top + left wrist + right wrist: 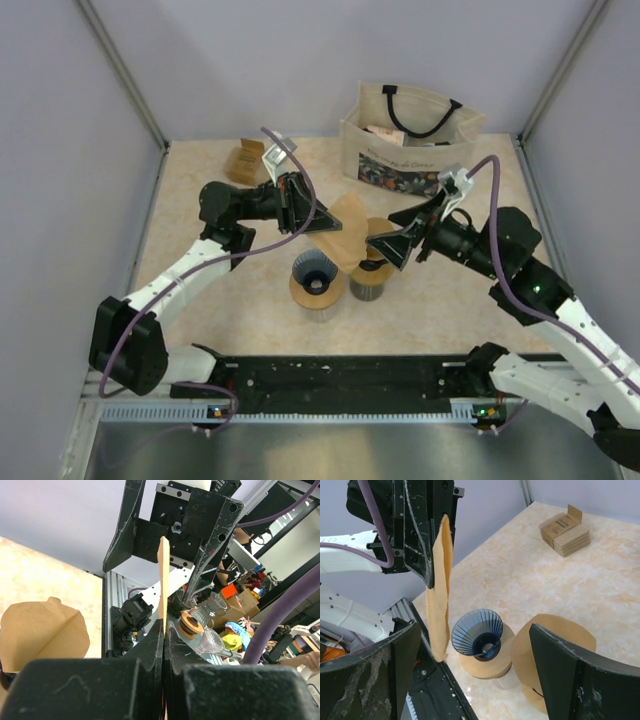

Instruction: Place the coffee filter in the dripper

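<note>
Fingers (pixel 145 650) of the left gripper (pixel 164 626) are pressing shut on the tan folded paper coffee filter (pixel 163 580), which is hanging edge-on in the air between the two arms. The right gripper (pixel 383 233) is standing just beside it with its jaws spread wide and nothing in them. Beneath them the beige marbled table (pixel 450 300) is carrying a cream canvas tote bag with black handles (pixel 410 150) at its far edge, towards the right corner. Around the table's middle the dark blue ribbed cone dripper (pixel 317 275) is sitting on a round wooden collar, and just beside it on the right a wooden-collared stand (pixel 370 285) is bearing another tan paper. A small stack of brown cardboard packs (pixel 245 160) is lying near the far left corner. The held filter is hovering above and a little beyond the dripper, not yet in it. The step in hand is probably opening the flat filter into a cone, so the right fingers should be taking only one free layer and drawing it gently apart. The filter should then be going down point-first, centred over the dripper's mouth, without nudging the light dripper off its collar.
</note>
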`<state>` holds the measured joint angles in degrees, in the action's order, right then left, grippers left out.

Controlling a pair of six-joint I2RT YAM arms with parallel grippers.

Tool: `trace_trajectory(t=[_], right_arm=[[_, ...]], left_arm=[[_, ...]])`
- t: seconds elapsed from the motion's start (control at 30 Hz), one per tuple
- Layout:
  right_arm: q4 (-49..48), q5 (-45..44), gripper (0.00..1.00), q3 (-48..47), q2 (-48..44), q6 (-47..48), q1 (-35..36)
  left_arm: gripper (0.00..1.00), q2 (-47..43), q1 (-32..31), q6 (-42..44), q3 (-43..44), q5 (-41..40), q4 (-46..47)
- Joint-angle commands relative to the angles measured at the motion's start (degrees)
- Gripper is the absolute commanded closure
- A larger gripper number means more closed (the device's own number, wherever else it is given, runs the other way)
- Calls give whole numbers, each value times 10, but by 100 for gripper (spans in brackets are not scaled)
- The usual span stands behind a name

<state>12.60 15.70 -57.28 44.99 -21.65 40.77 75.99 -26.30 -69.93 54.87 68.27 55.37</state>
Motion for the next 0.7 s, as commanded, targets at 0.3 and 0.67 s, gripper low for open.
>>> trace_trajectory(t=[0.3, 0.67], right_arm=[[15, -99, 10, -35, 3, 3, 4], [31, -67, 10, -34, 10, 6, 4]], left_arm=[[100, -16, -2, 18, 16, -2, 12], [100, -12, -2, 20, 18, -3, 7]])
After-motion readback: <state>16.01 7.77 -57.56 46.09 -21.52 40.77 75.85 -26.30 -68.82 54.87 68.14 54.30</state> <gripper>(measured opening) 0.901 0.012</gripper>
